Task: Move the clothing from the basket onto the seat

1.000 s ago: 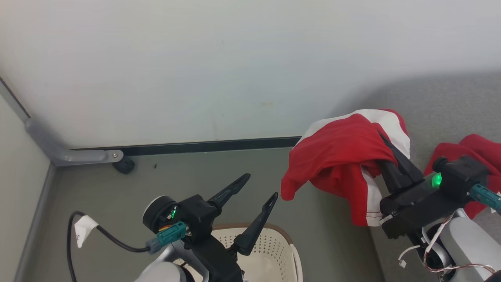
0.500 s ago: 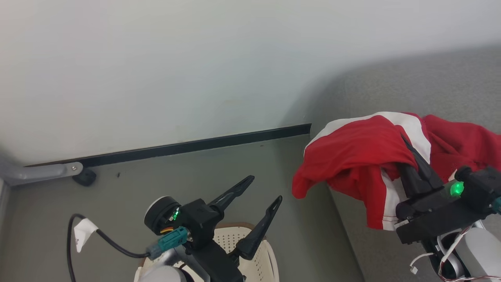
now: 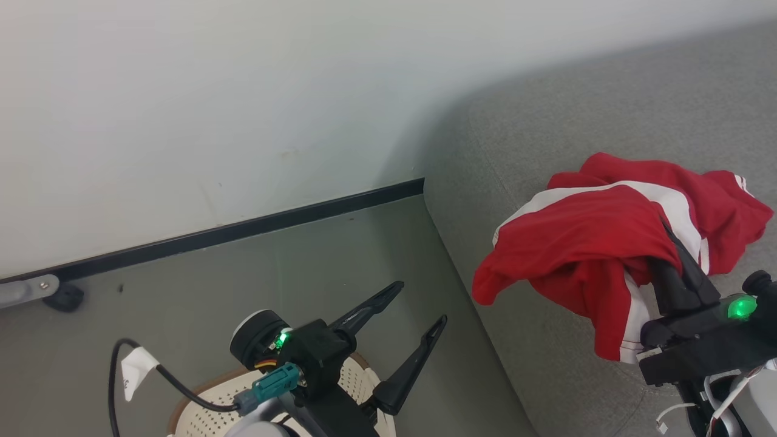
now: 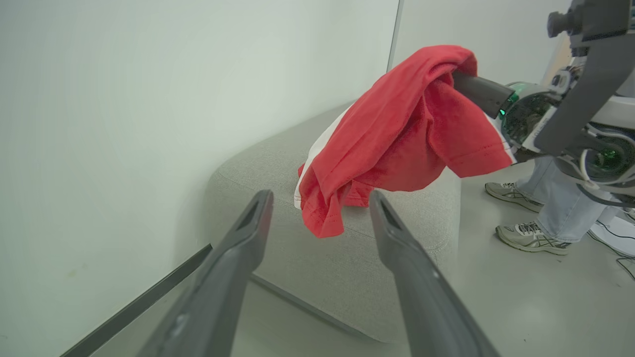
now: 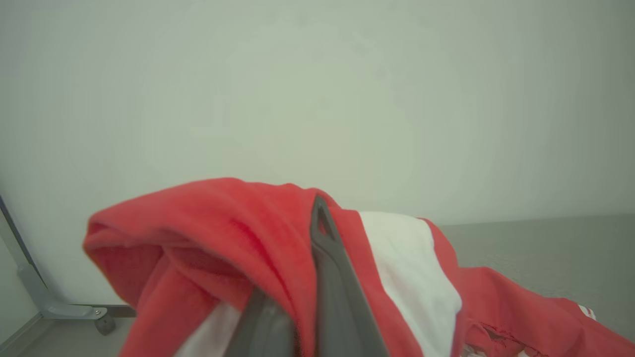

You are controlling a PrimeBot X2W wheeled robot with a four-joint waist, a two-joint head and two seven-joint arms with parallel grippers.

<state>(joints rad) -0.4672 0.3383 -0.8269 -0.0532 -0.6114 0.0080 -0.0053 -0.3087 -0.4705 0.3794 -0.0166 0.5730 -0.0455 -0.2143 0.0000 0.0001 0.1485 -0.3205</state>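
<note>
My right gripper [image 3: 665,233] is shut on a red garment with a white panel [image 3: 576,243], which drapes over its fingers and hangs just above the grey seat [image 3: 546,139]. A second red garment [image 3: 728,194] lies on the seat right behind it. In the right wrist view one dark finger [image 5: 330,263] shows through the held fabric [image 5: 238,223]. My left gripper [image 3: 422,303] is open and empty above the cream basket [image 3: 206,406]; the arm hides most of the basket. The left wrist view has the held garment [image 4: 397,119] over the seat's rounded corner [image 4: 278,163].
A pale wall with a dark skirting strip [image 3: 243,227] runs behind the grey floor [image 3: 182,291]. A grey bracket with a black caster [image 3: 61,297] sits at the far left. A person's feet in sneakers [image 4: 526,233] stand beyond the seat. A black cable [image 3: 176,382] trails by my left arm.
The head camera has swung, bringing more of the seat into view. My right gripper has carried the held garment from the seat's edge to over the cushion. The left gripper stays open.
</note>
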